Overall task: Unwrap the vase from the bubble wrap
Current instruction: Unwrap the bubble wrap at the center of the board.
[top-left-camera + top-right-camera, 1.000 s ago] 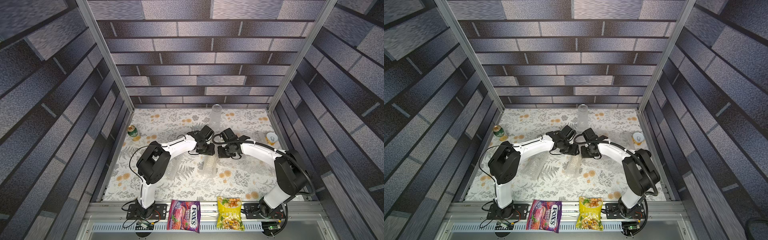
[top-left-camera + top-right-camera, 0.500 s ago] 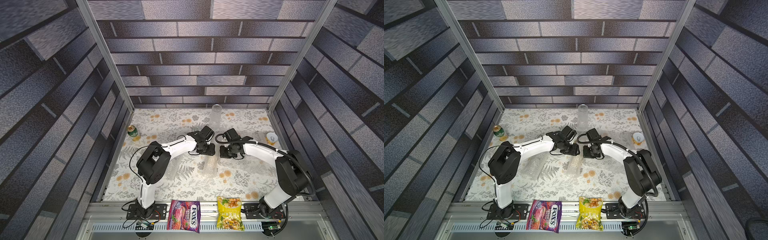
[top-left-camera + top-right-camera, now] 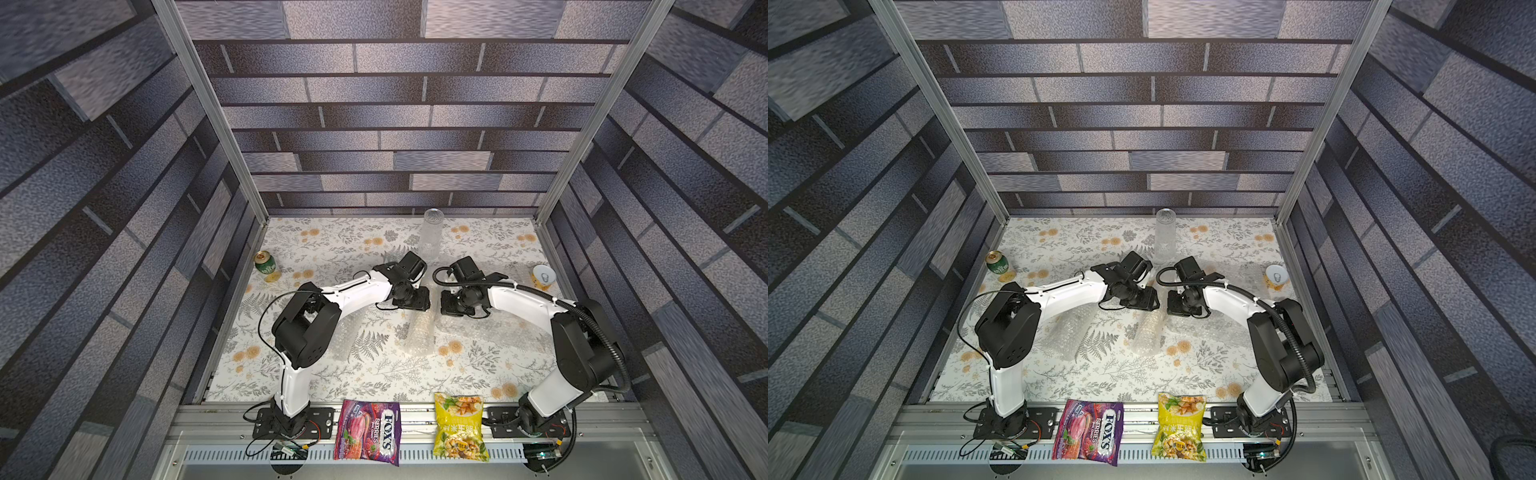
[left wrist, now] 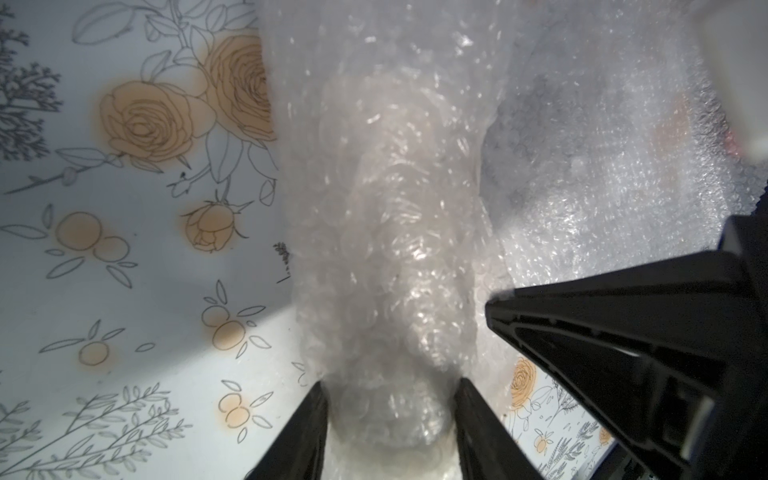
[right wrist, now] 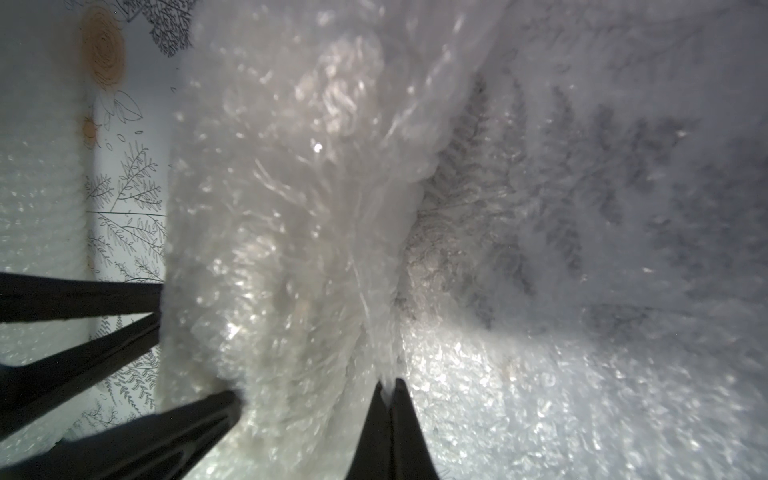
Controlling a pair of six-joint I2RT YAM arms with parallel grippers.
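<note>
mid-unwrap: the left tool clamps the bubble wrap roll mid tabletop; the right tool is pinched together on its loose sheet. next likely needs a rightward pull to unroll.

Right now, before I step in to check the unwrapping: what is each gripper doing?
Left gripper: jaws closed on the bubble-wrapped roll.
Right gripper: jaws pinched shut on a loose fold of bubble wrap.

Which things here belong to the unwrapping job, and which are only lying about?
Job: bubble wrap roll, left claw gripping it, right claw pinching its loose sheet.
Lying about: green can, yellow can, clear glass, candy bag, snack bag, spare bubble wrap.
</note>
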